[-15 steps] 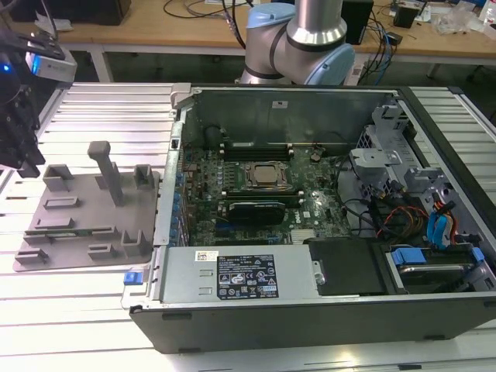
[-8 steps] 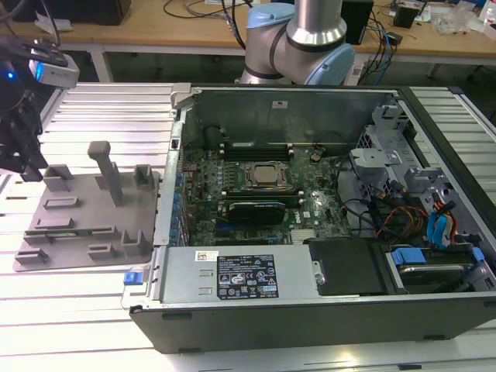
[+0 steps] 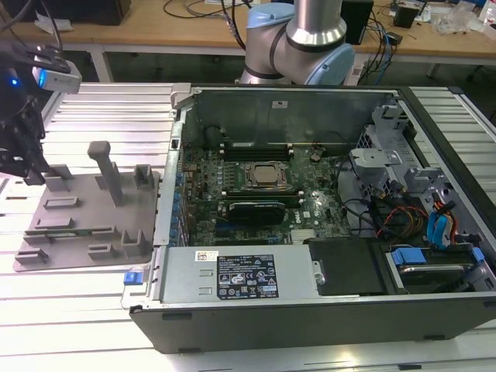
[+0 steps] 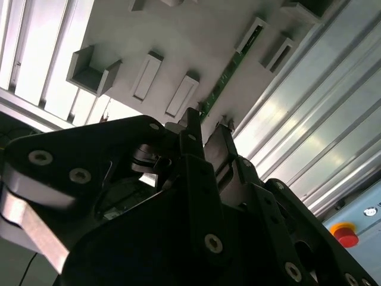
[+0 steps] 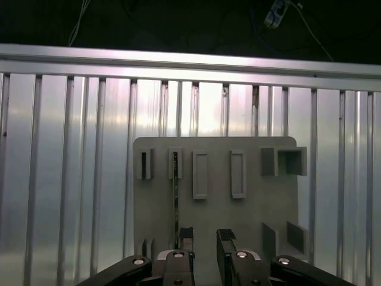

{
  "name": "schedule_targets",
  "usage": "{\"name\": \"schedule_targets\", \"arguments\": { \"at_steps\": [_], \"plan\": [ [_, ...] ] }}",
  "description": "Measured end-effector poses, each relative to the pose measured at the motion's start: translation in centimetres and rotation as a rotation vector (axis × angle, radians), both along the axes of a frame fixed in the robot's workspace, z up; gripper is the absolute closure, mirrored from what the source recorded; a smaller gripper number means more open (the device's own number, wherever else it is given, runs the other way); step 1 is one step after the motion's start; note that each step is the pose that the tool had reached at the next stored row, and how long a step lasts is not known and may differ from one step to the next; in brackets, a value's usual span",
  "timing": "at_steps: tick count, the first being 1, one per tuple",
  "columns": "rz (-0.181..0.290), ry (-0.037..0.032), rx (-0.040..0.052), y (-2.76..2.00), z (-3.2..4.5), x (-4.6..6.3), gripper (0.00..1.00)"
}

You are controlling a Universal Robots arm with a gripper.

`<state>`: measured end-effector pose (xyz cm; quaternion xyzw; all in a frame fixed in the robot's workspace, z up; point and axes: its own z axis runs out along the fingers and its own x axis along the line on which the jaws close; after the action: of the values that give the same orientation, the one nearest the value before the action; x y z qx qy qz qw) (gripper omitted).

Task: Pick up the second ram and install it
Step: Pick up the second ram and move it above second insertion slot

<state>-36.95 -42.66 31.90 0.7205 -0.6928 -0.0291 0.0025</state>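
Note:
The second ram is a thin green stick standing on edge in a slot of the grey holder plate. In the second wrist view the ram runs along the plate toward my fingertips. My gripper hovers over the near end of the plate, open, with nothing between its fingers; the ram lies just beside one finger. In the exterior view my gripper hangs at the far left over the holder plate, well away from the open computer case.
The motherboard carries the square processor with long slots on either side. The power supply fills the case's front; drive bays and cables crowd the exterior view's right. Upright grey posts rise from the holder plate. Ribbed aluminium table surrounds it.

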Motion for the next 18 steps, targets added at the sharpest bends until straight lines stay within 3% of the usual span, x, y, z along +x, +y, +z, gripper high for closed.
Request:
{"name": "schedule_targets", "arguments": {
  "at_steps": [14, 18],
  "plan": [
    [0.000, 0.0000, 0.0000, -0.06, -1.78, 0.0, 0.72],
    [0.000, -0.0002, 0.0001, -0.32, -2.32, 0.0, 0.72]
  ]
}}
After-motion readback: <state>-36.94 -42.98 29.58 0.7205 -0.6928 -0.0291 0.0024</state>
